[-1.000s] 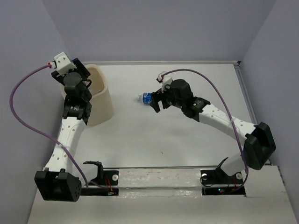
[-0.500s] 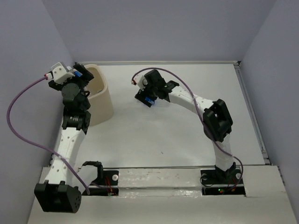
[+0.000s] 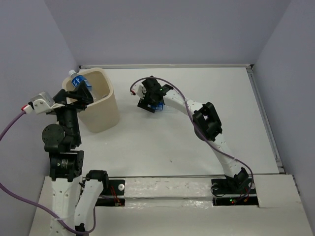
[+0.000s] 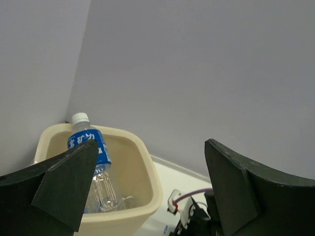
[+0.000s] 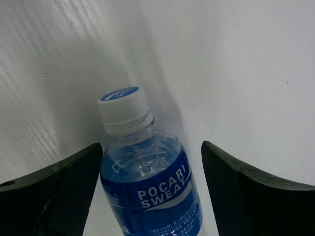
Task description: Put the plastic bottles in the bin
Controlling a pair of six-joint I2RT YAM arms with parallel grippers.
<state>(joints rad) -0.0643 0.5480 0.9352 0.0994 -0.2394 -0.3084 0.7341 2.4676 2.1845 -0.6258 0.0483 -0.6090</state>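
Observation:
The cream bin [image 3: 106, 114] stands at the far left of the table. One plastic bottle [image 3: 77, 81] leans inside it, white cap poking above the rim; the left wrist view shows it [image 4: 88, 145] inside the bin [image 4: 147, 173]. My left gripper [image 3: 81, 94] is open and empty, just at the bin's near left rim [image 4: 151, 147]. A second bottle [image 3: 159, 104] lies on the table at mid-back. My right gripper [image 3: 150, 101] is open and straddles it; in the right wrist view the bottle [image 5: 147, 187] fills the gap between the fingers [image 5: 150, 147]. No other bottles show.
Lilac walls close the table on the left, back and right. The right arm stretches from its base [image 3: 235, 186] across the middle of the table. A purple cable [image 3: 10, 128] loops off the left wrist.
My left arm has drawn back from over the bin towards the near left, and a bottle now shows leaning in the bin. My right arm has swung leftward over the table bottle.

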